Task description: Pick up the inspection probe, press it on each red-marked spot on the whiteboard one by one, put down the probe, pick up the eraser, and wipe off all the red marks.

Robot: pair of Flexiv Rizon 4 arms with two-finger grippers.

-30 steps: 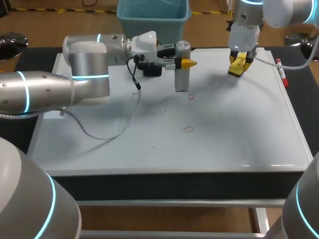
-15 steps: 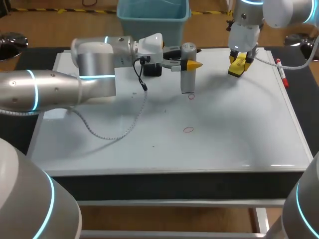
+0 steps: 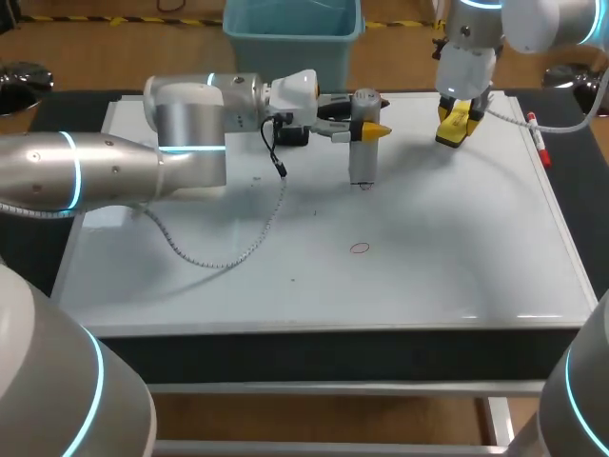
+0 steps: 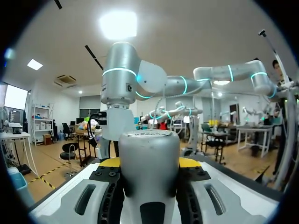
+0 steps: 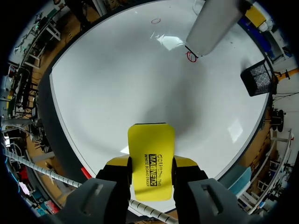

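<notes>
Over the whiteboard (image 3: pixel 428 276), the probe (image 3: pixel 363 143) stands upright, tip down.

Whiteboard's (image 3: pixel 457 276) near half looks open; probe (image 3: pixel 363 157) and left arm (image 3: pixel 181 124) block beyond.

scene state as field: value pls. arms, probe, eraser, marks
left gripper: shut on probe, held upright
probe tip: down at the far mark
near mark: uncovered, nothing on it
right gripper: shut on eraser, over the whiteboard near its far right corner
marks erased: none, both red rings visible
other: pen at the whiteboard's right edge
</notes>
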